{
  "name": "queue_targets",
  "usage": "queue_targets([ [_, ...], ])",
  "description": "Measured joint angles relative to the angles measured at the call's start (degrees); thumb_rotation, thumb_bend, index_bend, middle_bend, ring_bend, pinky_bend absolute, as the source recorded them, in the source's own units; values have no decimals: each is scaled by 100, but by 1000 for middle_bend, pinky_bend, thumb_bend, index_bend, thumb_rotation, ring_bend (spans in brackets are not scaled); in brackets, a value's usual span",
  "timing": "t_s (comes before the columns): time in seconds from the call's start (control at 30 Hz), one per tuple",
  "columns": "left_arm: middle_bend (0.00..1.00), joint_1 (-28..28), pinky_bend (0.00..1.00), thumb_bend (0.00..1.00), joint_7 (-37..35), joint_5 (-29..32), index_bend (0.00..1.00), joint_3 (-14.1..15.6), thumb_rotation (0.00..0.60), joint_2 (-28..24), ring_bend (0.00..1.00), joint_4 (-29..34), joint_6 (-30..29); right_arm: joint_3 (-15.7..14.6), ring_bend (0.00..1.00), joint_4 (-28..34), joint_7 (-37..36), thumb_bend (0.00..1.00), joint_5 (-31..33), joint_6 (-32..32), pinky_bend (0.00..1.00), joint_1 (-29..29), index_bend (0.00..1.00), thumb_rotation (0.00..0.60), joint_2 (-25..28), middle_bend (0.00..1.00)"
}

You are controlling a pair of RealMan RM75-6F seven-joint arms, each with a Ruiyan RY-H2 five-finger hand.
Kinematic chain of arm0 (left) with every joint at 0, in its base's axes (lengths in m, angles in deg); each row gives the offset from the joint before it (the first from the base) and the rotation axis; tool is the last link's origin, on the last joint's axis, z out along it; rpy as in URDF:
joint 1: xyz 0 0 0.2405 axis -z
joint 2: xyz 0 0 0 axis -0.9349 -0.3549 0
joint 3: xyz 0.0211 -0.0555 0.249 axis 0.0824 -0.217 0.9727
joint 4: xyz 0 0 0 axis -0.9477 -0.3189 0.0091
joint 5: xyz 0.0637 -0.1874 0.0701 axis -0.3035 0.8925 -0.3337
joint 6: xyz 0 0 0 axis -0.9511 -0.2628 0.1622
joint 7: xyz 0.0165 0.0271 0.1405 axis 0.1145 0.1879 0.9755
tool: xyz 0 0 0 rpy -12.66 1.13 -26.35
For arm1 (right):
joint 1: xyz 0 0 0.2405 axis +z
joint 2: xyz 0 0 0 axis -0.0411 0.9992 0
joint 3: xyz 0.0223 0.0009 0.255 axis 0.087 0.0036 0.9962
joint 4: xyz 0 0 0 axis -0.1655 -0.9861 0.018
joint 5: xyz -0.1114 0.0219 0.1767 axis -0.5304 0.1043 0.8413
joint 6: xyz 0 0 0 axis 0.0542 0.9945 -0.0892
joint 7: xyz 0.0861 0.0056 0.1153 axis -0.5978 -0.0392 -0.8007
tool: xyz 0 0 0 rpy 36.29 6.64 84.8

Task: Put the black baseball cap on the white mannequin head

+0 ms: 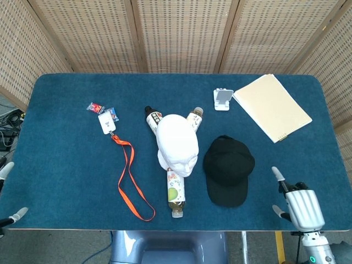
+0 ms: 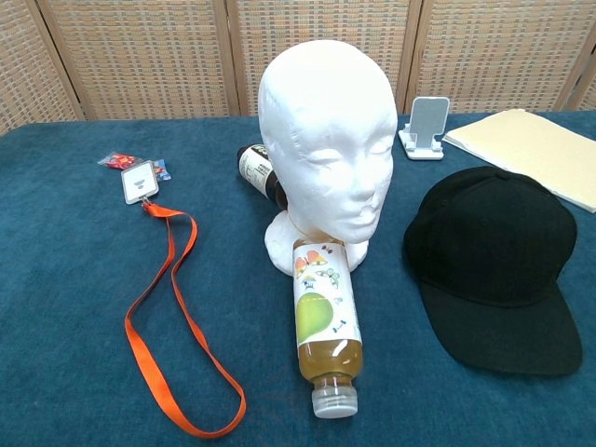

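Our black fabric baseball cap (image 1: 228, 170) lies flat beside the white foam mannequin head (image 1: 177, 144); our right hand (image 1: 301, 208) hangs empty, and reaching carelessly could topple the head onto the juice bottle (image 2: 325, 328).

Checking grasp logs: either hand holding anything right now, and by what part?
Nothing is held. The right hand is at the table's near edge, clear of the black baseball cap. Only fingertips of the left hand show, touching nothing.
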Motion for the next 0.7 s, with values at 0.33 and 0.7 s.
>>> queue_targets([
  [0.33, 0, 81, 0, 0, 151, 258, 0, -80, 600, 30, 0, 85, 188, -420, 1000, -382, 682, 0, -530, -800, 1000, 434, 0, 600, -703, 929],
  [0.7, 0, 152, 0, 0, 182, 428, 0, -118, 600, 25, 0, 131, 341, -490, 1000, -1220, 1202, 0, -1040, -935, 1000, 720, 0, 600, -1539, 927],
])
